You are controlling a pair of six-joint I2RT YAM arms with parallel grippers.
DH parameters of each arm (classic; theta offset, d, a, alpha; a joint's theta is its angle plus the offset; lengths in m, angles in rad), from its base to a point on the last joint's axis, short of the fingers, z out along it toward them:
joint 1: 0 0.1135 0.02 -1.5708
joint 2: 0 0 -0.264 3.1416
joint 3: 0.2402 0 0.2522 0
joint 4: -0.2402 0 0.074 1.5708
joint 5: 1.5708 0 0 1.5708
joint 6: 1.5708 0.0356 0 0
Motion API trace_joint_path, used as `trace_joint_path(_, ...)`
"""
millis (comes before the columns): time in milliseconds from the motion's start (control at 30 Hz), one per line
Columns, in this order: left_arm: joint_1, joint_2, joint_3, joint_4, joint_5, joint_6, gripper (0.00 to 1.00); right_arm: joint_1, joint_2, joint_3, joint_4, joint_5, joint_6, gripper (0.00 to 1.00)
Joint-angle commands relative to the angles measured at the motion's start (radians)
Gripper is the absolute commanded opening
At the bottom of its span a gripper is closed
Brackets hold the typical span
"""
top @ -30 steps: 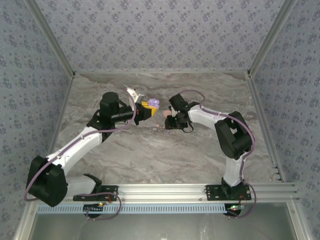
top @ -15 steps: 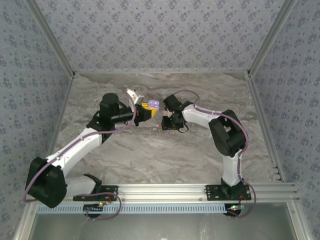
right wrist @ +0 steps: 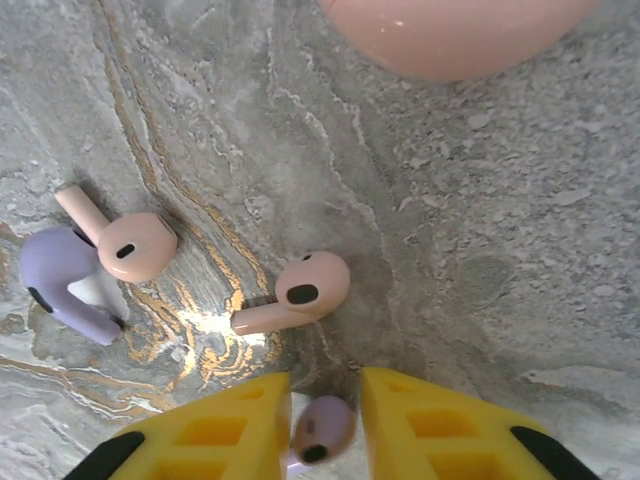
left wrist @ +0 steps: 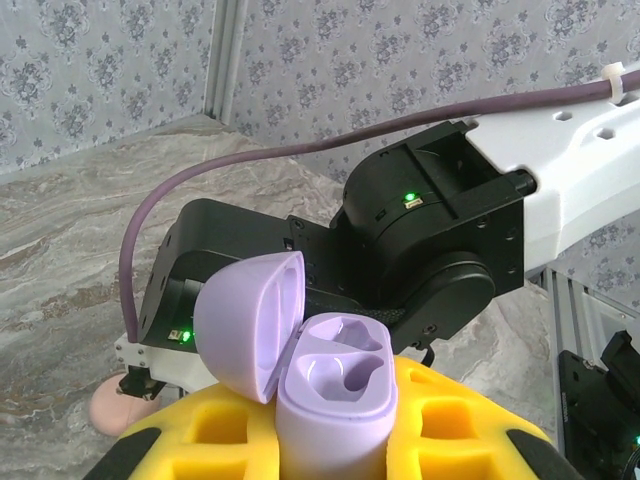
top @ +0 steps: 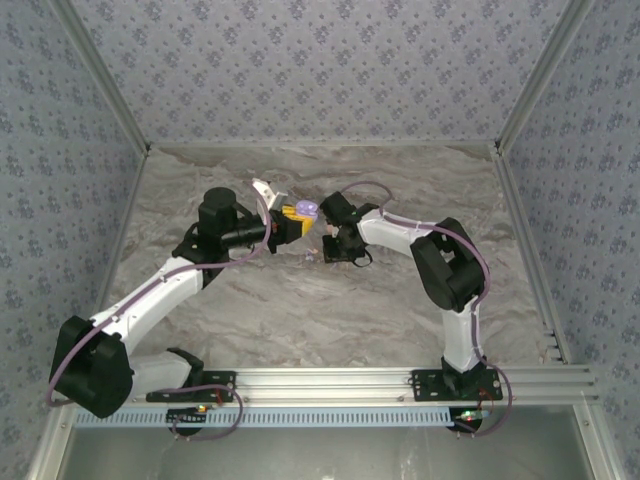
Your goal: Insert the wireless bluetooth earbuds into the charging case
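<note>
My left gripper (left wrist: 335,445) is shut on the lilac charging case (left wrist: 335,390), which stands upright between its yellow pads with the lid (left wrist: 245,325) swung open and both wells empty. In the top view the case (top: 307,208) is at mid-table. Just right of it, my right gripper (top: 322,250) points down at the table. Its yellow fingers (right wrist: 440,425) sit close on either side of a lilac earbud (right wrist: 322,430). A second lilac earbud (right wrist: 60,285) lies to the left on the marble.
Two pink earbuds (right wrist: 300,290) (right wrist: 125,245) lie just ahead of the right fingers. A pink case (right wrist: 460,30) (left wrist: 115,410) sits beyond them and also shows under the right arm. The right wrist (left wrist: 430,250) is just to the right of the lilac case.
The right arm has swung left toward the left gripper, and its jaws have narrowed round the lilac earbud. The left arm and the case have stayed still.
</note>
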Motion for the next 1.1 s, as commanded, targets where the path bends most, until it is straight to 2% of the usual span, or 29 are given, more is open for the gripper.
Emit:
trace_joint_path(0,-0.006,-0.039,-0.005,0.002,-0.007,0.018,0.01,0.005,0.014,0.020,-0.074,0.030,-0.027,0.23)
trace_joint_path(200,-0.006,-0.044,-0.005,-0.005,-0.009,0.021,0.01,-0.012,0.004,0.025,-0.123,0.029,-0.103,0.18)
trace_joint_path(500,-0.007,-0.050,-0.004,-0.012,-0.010,0.021,0.01,-0.050,-0.033,0.019,-0.208,0.004,-0.316,0.20)
trace_joint_path(633,-0.010,-0.050,-0.005,-0.013,-0.013,0.021,0.01,-0.064,-0.031,0.022,-0.228,0.008,-0.345,0.26)
trace_joint_path(733,-0.010,-0.051,-0.008,-0.013,-0.014,0.022,0.01,-0.067,-0.036,0.027,-0.234,0.009,-0.330,0.33)
trace_joint_path(800,-0.011,-0.054,-0.008,-0.014,-0.015,0.021,0.01,-0.066,-0.045,0.029,-0.232,0.004,-0.294,0.34)
trace_joint_path(933,-0.012,-0.054,-0.011,-0.013,-0.015,0.023,0.01,-0.063,-0.064,0.012,-0.207,0.006,-0.161,0.43)
trace_joint_path(1067,-0.013,-0.056,-0.010,-0.013,-0.015,0.025,0.01,-0.042,-0.088,-0.024,-0.159,0.044,-0.024,0.42)
